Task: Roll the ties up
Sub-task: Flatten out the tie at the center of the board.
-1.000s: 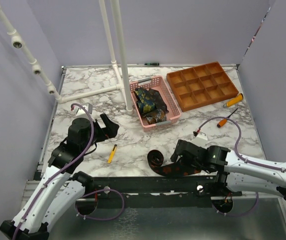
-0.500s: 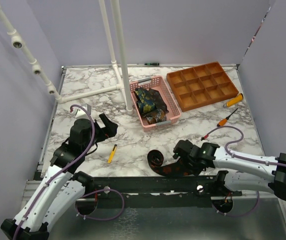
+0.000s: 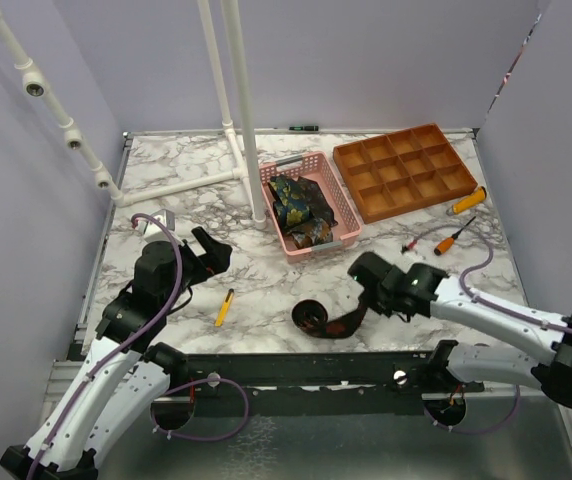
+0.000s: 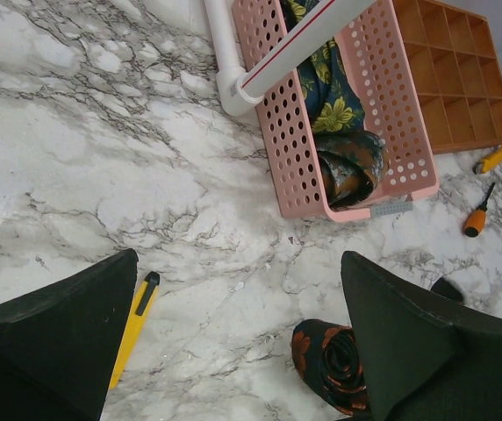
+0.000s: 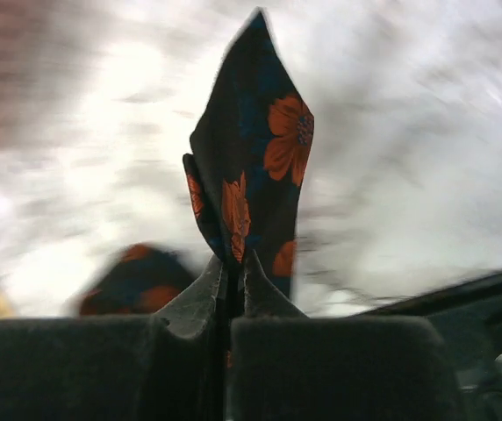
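Observation:
A dark tie with orange flowers (image 3: 328,320) lies near the table's front, partly rolled at its left end (image 4: 330,361). My right gripper (image 3: 364,272) is shut on its free end (image 5: 255,180), which stands up between the fingers, lifted off the table. Other ties, dark with yellow-green-blue paisley (image 3: 296,205), lie in the pink basket (image 3: 318,168). My left gripper (image 3: 209,250) hovers open at the left, well apart from the roll, nothing between its fingers (image 4: 67,333).
A yellow utility knife (image 3: 224,307) lies left of the roll. An orange compartment tray (image 3: 406,170) stands at the back right, an orange-handled screwdriver and a yellow tool beside it. A white pipe stand (image 3: 236,100) rises left of the basket.
My right gripper has shut on the tie's free end and pulled it up and back from the front edge, shortening the strip on the table. The left arm shifted slightly.

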You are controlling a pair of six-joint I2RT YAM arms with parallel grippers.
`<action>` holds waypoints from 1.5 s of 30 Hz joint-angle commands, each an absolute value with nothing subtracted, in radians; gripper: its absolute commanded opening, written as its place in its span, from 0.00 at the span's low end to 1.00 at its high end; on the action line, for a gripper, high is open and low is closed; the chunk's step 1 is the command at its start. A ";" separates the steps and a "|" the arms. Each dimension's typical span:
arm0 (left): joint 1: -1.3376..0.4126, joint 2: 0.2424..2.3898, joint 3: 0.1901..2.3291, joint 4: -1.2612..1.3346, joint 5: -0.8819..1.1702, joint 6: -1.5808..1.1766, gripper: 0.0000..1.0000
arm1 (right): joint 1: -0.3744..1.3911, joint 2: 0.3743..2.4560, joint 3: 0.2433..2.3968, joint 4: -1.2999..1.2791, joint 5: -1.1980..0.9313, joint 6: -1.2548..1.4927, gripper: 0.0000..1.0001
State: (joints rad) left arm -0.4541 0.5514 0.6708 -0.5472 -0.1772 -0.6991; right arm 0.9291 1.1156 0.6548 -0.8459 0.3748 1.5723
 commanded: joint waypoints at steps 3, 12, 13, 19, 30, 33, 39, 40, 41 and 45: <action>-0.457 0.574 0.701 -0.494 -0.211 -0.707 0.99 | 0.923 1.012 1.331 -0.792 0.702 0.761 0.00; -0.457 0.547 0.735 -0.396 -0.299 -0.741 0.99 | 0.923 1.068 1.827 -0.640 0.354 0.269 0.00; -0.456 0.541 0.733 -0.395 -0.308 -0.742 0.99 | 0.922 1.064 1.795 -0.626 0.333 0.257 0.00; -0.457 0.496 0.718 -0.401 -0.334 -0.733 0.99 | 0.923 1.156 1.931 -0.552 0.055 0.211 0.00; -0.456 0.421 0.757 -0.425 -0.436 -0.681 0.99 | 0.922 1.505 2.482 -0.302 -0.407 0.458 0.00; -0.456 0.412 0.776 -0.442 -0.458 -0.663 0.99 | 0.923 1.455 2.372 -0.307 -0.277 0.423 0.00; -0.457 0.372 0.737 -0.472 -0.492 -0.693 0.99 | 0.922 1.062 1.588 -0.127 0.291 0.387 0.00; -0.457 0.357 0.720 -0.478 -0.505 -0.711 0.99 | 0.923 0.992 1.454 -0.104 0.395 0.402 0.00; -0.456 0.343 0.704 -0.486 -0.522 -0.727 0.99 | 0.923 0.927 1.314 -0.095 0.491 0.425 0.00; -0.456 0.298 0.647 -0.512 -0.567 -0.788 0.99 | 0.923 0.669 0.899 -0.168 0.845 0.555 0.00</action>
